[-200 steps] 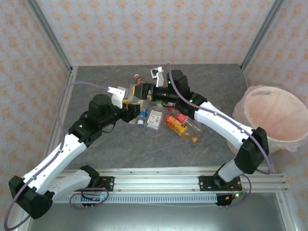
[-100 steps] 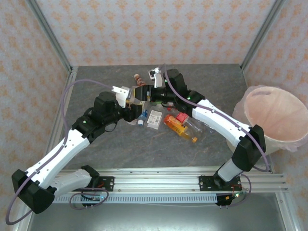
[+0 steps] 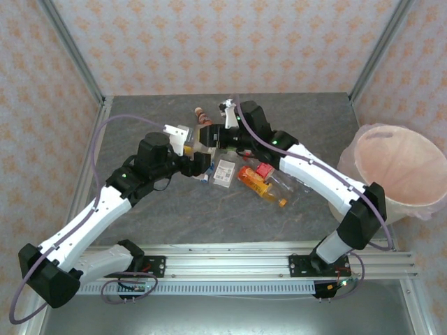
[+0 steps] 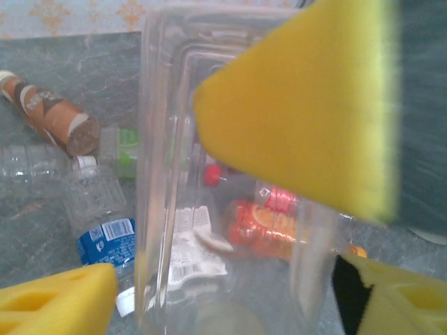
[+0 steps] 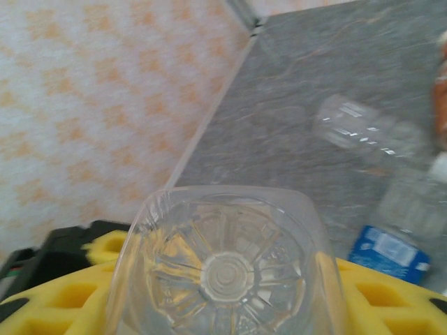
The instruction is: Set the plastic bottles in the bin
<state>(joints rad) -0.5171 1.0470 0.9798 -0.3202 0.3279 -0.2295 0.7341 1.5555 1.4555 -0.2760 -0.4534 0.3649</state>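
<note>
Clearly, a clear bottle was grasped by the right gripper, its ribbed base squeezed between the yellow pads. The left gripper was set around the same bottle but released, with a slim gap seen beside its lower-left pad. Both grippers were held together above the far middle of the counter, over a loose heap of bottles. A blue-labelled bottle, a brown bottle and an orange bottle were seen lying on the counter beneath. The bin was seen at the right edge, well apart from the heap and from the held bottle.
</note>
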